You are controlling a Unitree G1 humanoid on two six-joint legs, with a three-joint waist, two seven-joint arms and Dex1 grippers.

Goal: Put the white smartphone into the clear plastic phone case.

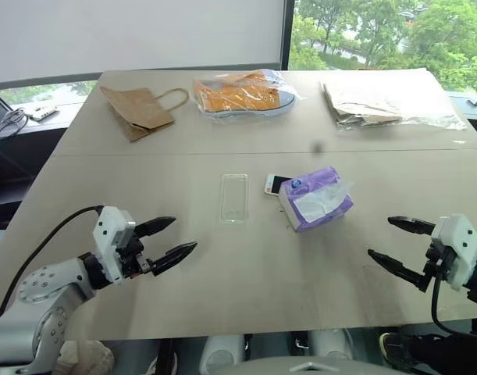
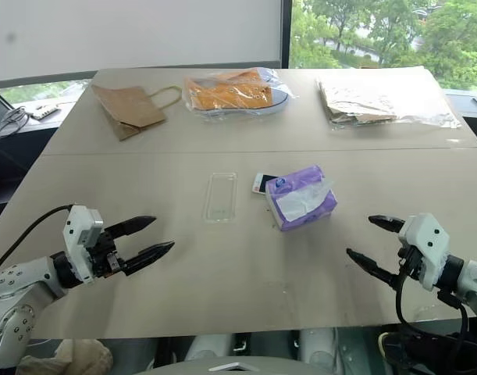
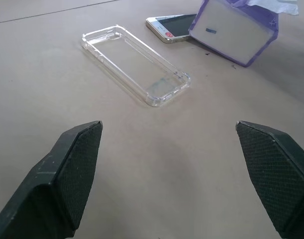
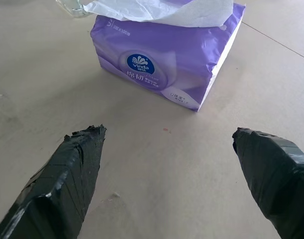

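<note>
Table (image 1: 246, 273): a broad, pale wood-toned surface set against a window with green trees beyond.
Clear plastic phone case (image 1: 233, 198): lies flat and empty near the middle of the table, its long side running away from the robot — only the glossy rim (image 3: 137, 64) gives it away.
White smartphone (image 1: 275, 184): flat on the table just beside the case, on the robot's right of it, screen up; its right end is hidden behind the purple tissue pack, and whether it touches the pack cannot be told.
Purple tissue pack (image 1: 316, 199): sits at an angle against the phone's end, a white tissue poking from its top.
Left claw (image 1: 166, 241): hovers above the near left part of the table, both black fingers spread wide, holding nothing, pointed toward the case.
Right claw (image 1: 400, 244): poised over the near right edge, fingers likewise wide apart and empty, aimed at the tissue pack.
Far edge: a brown paper bag (image 1: 138, 109) with a loop handle, a clear bag of orange material (image 1: 240, 94) and a clear bag of brown paper items (image 1: 386, 100) — all well apart from the phone and case.
</note>
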